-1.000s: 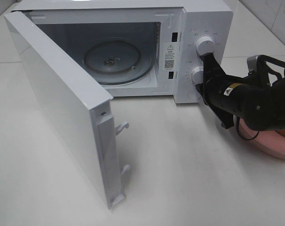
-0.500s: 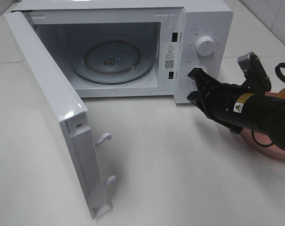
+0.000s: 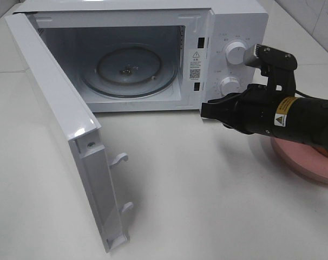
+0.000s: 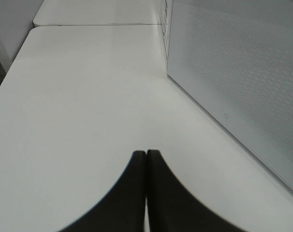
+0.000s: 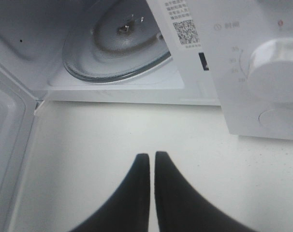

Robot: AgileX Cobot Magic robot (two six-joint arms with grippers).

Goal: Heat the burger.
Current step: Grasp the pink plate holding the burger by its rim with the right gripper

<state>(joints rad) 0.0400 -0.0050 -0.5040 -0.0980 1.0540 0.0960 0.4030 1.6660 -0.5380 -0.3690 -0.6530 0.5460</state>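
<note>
pink plate (image 3: 309,158) lay at the right edge of the desk (image 3: 207,211), mostly under the right arm (image 3: 294,116), and the burger showed in no view; i judged it sat on that plate, hidden behind the arm or just outside the picture. the right claw (image 3: 207,110) was closed and empty, tips together, hovering over the desk just in front of the microwave (image 3: 234,21), below its lower knob (image 3: 229,85). the left claw (image 4: 146,153) was closed and empty too, low over bare desk beside the open door (image 3: 56,108). the glass turntable (image 3: 129,67) stood bare inside the cavity

a burger would likely be light, soft and loosely stacked, with a smooth bun that could slip; a hard pinch would squash it and slide the layers. the safer hold seemed to be low across its sides, spanning bun and patty, or else the plate's rim. being round, it would have no long axis across the desk; its only axis would run up through the stack, and whether it stood upright i could not tell
</note>
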